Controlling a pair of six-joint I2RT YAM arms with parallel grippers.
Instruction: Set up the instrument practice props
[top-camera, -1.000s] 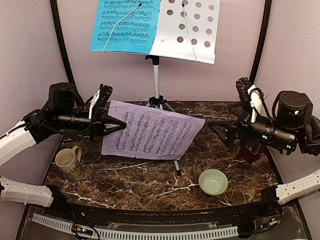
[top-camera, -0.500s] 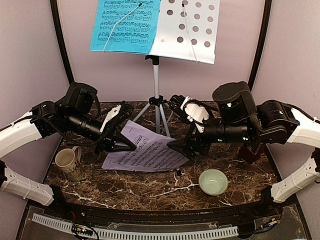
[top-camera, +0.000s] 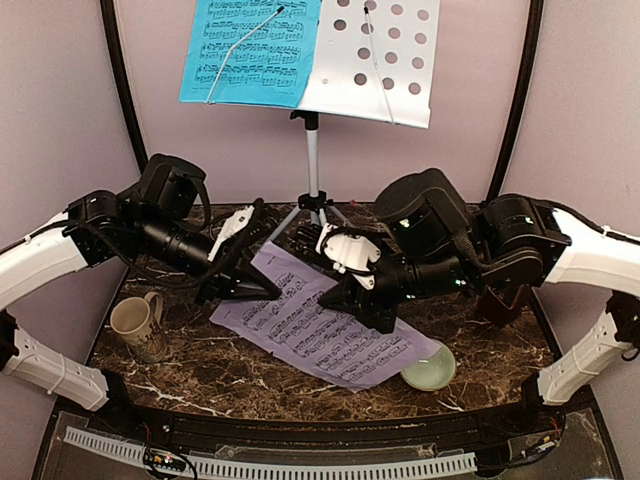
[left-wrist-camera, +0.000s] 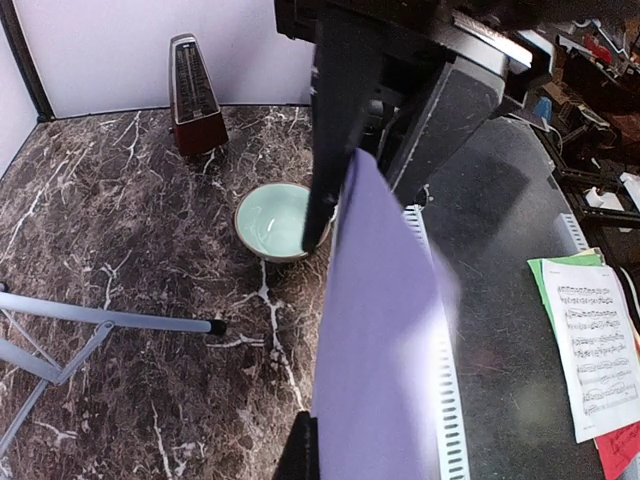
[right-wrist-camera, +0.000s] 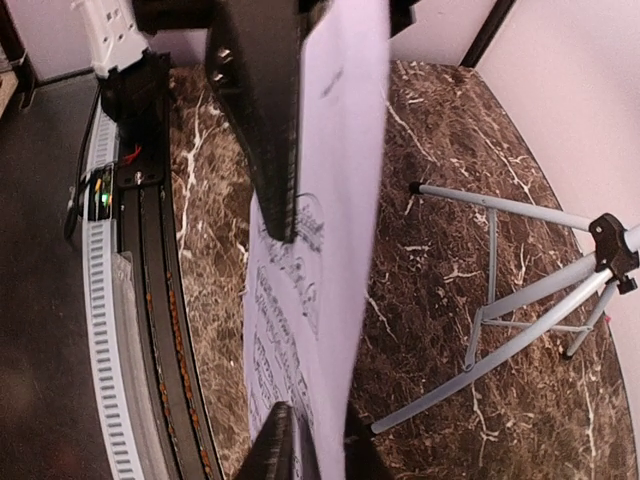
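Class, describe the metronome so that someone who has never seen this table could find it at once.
Start at the dark marble table and go to its edge by the pale wall. Past the round pale green bowl stands the metronome: the only tall, reddish-brown pyramid, upright, unlike the low bowl.

One stand, two sheets (one lilac)

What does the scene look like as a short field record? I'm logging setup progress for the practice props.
blue sheet: on the music stand desk, left side
lilac sheet: off the stand, between both grippers
left gripper: jaws shut on lilac sheet
right gripper: jaws around lilac sheet edge, grip unclear
metronome: upright on the table
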